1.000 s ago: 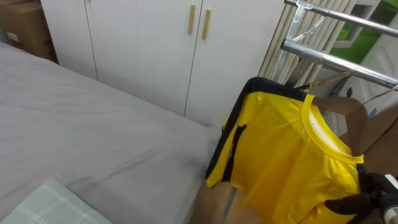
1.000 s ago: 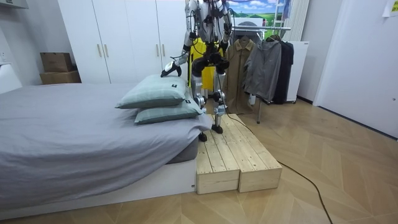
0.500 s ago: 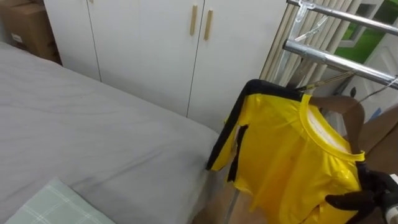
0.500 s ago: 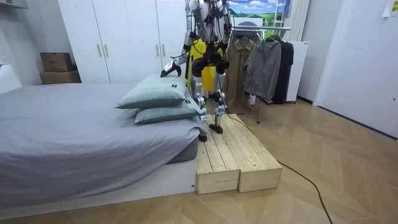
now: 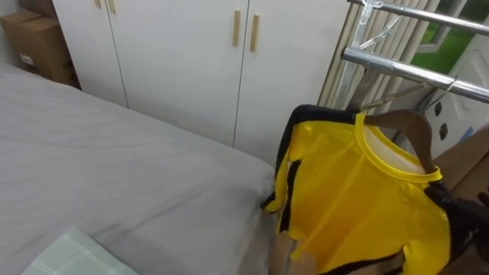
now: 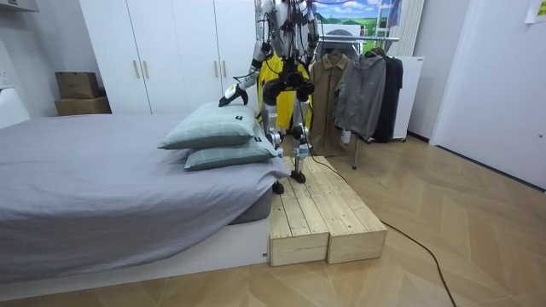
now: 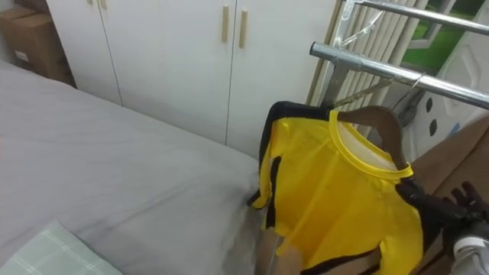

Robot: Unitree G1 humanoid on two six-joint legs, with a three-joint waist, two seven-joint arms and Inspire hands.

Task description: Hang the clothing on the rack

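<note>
Right hand (image 7: pixel 451 210) is open at the low shoulder end of the yellow shirt (image 5: pixel 359 198), not gripping the cloth over the wooden hanger (image 5: pixel 409 126). The shirt hangs just below the clothes rail (image 5: pixel 397 69), beside the bed (image 5: pixel 114 176). Left hand (image 6: pixel 229 99) is out over the pillows (image 6: pixel 213 128); open and empty.

Step, as judged: drawing the hand away, with the hook on the rail. Leave the hanger on the bar and move the open hand clear.

The hanger's long axis is tilted, high at the far shoulder and low at the hand. Collar faces up toward the rail, hem down.
</note>
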